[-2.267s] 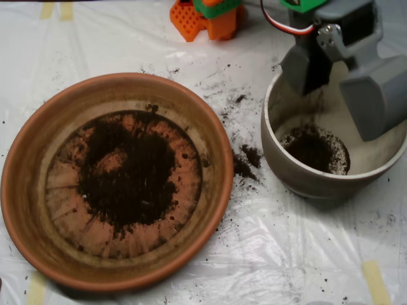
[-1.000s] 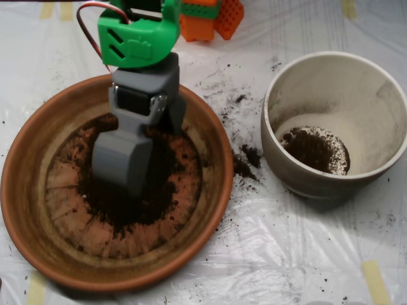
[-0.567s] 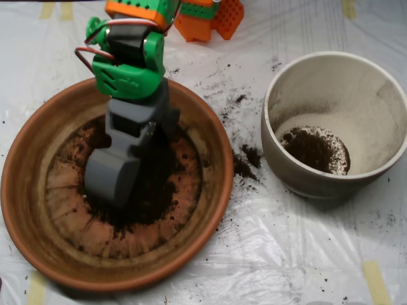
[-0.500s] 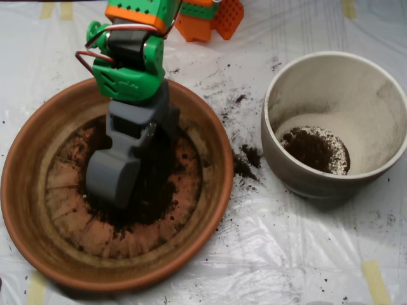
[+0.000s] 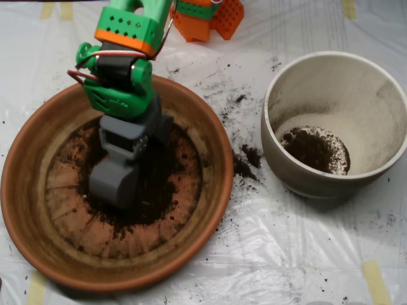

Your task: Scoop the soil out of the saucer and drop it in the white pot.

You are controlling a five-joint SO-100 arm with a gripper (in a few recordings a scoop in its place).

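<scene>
A large terracotta saucer (image 5: 38, 210) fills the left half, with dark soil (image 5: 162, 187) spread over its ridged base. My grey scoop (image 5: 117, 184) points down into the middle of that soil, its tip resting in the pile left of centre; the green and orange arm above hides part of the soil. The white pot (image 5: 381, 82) stands to the right, apart from the saucer, with a small heap of soil (image 5: 315, 149) lying at its bottom.
Spilled soil crumbs (image 5: 245, 162) lie on the white plastic sheet between saucer and pot, with more specks (image 5: 222, 82) toward the back. An orange robot base part (image 5: 210, 16) sits at the top edge. Tape strips (image 5: 375, 279) mark the sheet.
The scoop left the pot, swung left to the saucer and came down into the soil. In the last half second the arm leaned further over and the scoop sank slightly lower.
</scene>
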